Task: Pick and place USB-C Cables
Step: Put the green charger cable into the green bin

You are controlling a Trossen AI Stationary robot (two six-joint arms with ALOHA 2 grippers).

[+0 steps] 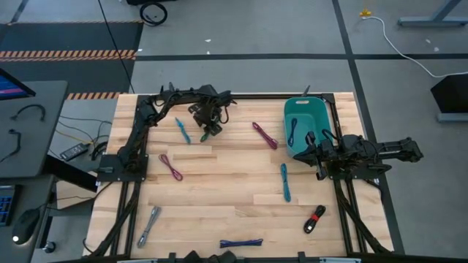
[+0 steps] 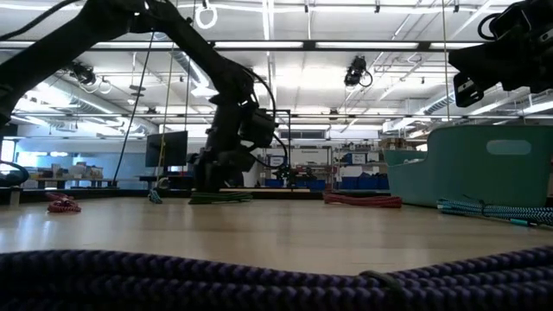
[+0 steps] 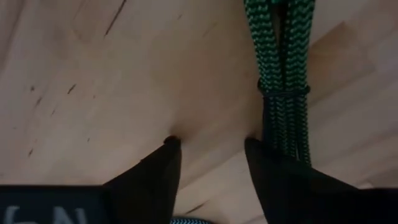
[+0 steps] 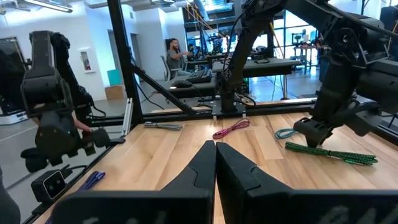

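My left gripper [image 1: 210,126] [image 3: 211,142] is open and reaches down at the table's far middle, its fingertips close above the wood. The green cable bundle [image 3: 283,68] [image 4: 333,154] lies flat just outside one fingertip [image 3: 255,149], not in the gap. My right gripper [image 1: 316,155] [image 4: 215,155] is shut and empty, held above the table in front of the teal bin [image 1: 313,111]. Other bundles lie flat on the wood: teal [image 1: 182,130], maroon [image 1: 265,135], magenta [image 1: 170,166], blue-teal [image 1: 284,181], silver-grey [image 1: 149,225], blue [image 1: 241,243] and black-red [image 1: 314,218]. My left gripper comes from above, pointing down. One finger [image 3: 267,165] stands right at the green bundle's banded middle [image 3: 285,93] and covers part of it, on the finger's outer side. I cannot tell whether it touches. The bundle lies flat on the table.
One dark cable [image 1: 292,130] lies inside the teal bin at the far right. The black frame rails [image 1: 241,95] run along the table's edges. Bare wood [image 1: 227,183] stretches across the middle between the scattered bundles. A person [image 4: 175,55] sits far off in the room.
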